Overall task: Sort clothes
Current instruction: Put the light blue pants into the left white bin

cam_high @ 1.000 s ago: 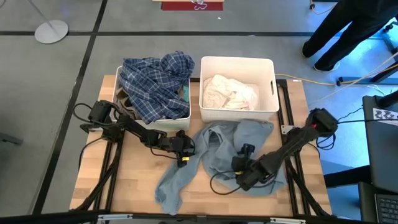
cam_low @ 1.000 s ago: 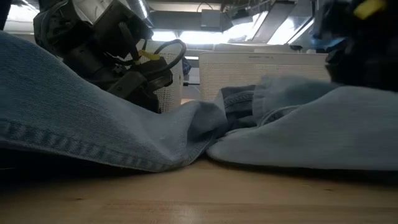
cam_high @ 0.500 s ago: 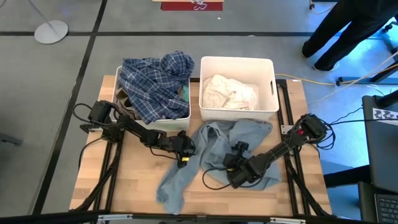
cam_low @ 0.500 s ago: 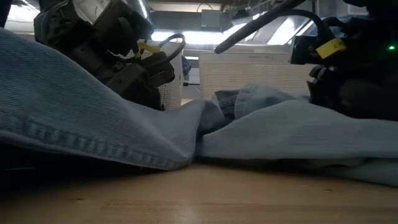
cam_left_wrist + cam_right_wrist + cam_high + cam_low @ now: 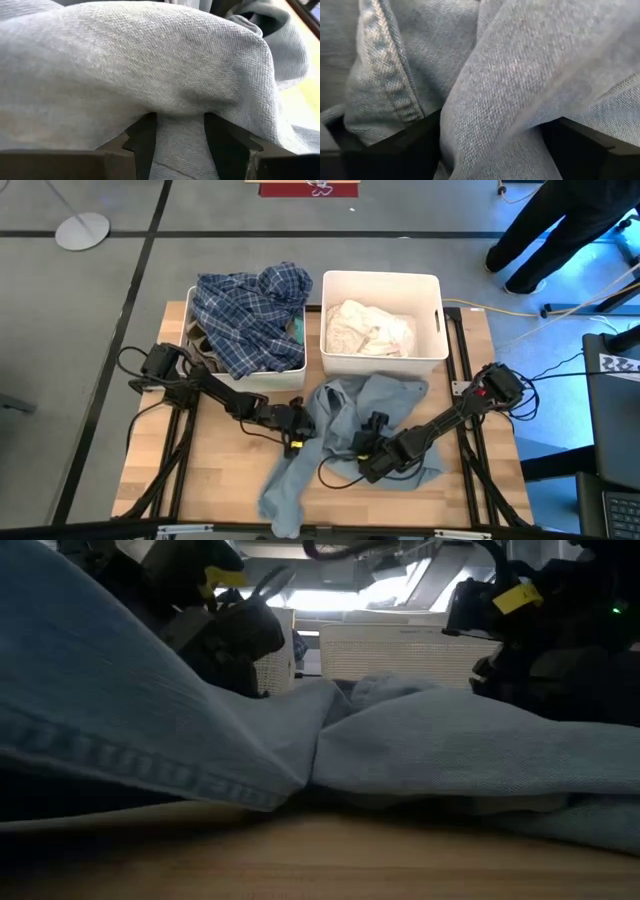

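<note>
Denim garment (image 5: 350, 415) lay on table (image 5: 160, 470) before bins; left gripper (image 5: 177, 135) pinched a fold, right gripper (image 5: 490, 137) gaped wide around bunched cloth—should've closed firmly before lifting.

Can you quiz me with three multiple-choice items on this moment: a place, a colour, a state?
1. Where does the denim garment lie?
A. in the left bin
B. on the table in front of the bins
C. on the floor

2. What colour are the clothes in the right bin?
A. white
B. black
C. pink

3. What is the left gripper doing?
A. hanging open above the bins
B. shut on the plaid shirt
C. holding a fold of denim between its fingers

Answers:
1 B, the high view shows it spread on the table between both arms.
2 A, a white heap fills that bin.
3 C, the left wrist view shows cloth pinched between the fingers.
</note>
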`<state>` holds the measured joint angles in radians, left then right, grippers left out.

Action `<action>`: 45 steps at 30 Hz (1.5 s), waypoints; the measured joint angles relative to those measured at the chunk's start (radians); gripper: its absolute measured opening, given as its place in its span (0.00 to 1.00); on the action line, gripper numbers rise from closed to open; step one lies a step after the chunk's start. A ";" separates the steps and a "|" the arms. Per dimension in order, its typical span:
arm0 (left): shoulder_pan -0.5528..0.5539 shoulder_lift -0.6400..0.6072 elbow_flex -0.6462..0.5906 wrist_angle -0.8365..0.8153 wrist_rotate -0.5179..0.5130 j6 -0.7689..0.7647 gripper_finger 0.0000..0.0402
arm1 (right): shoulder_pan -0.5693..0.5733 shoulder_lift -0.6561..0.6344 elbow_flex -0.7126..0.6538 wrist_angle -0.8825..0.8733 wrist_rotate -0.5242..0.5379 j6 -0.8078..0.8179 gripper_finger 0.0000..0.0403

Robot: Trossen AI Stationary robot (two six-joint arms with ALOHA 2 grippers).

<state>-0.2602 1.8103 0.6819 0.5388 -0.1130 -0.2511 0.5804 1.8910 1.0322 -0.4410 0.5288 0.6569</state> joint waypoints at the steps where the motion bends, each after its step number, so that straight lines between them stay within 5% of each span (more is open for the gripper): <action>1: -0.004 0.000 0.002 0.000 0.002 0.001 0.40 | 0.000 0.000 -0.001 0.027 -0.009 -0.019 0.78; 6: -0.009 0.000 0.003 -0.007 0.003 -0.001 0.40 | 0.000 0.002 0.005 0.077 -0.032 -0.066 0.73; 16: -0.008 0.000 0.003 -0.004 -0.005 -0.002 0.40 | 0.002 0.010 0.246 -0.163 -0.019 -0.160 0.77; 20: -0.007 0.000 0.003 -0.003 -0.009 -0.003 0.40 | 0.002 0.008 0.313 -0.174 0.029 -0.313 0.77; 27: -0.007 0.000 0.003 0.002 -0.009 -0.003 0.40 | -0.038 0.014 0.292 0.054 0.099 -0.709 0.75; 32: -0.007 0.000 0.004 0.017 -0.009 0.000 0.40 | -0.127 0.030 0.256 0.137 -0.025 -0.809 0.75; 38: -0.007 -0.001 0.005 0.026 -0.004 0.000 0.40 | -0.228 0.112 0.245 0.123 -0.277 -0.728 0.75; 45: -0.007 -0.001 0.004 0.021 -0.005 -0.003 0.40 | -0.281 0.194 0.252 0.141 -0.323 -0.680 0.73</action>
<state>-0.2676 1.8091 0.6861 0.5600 -0.1177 -0.2537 0.2996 2.0846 1.2846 -0.3002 0.2060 -0.0229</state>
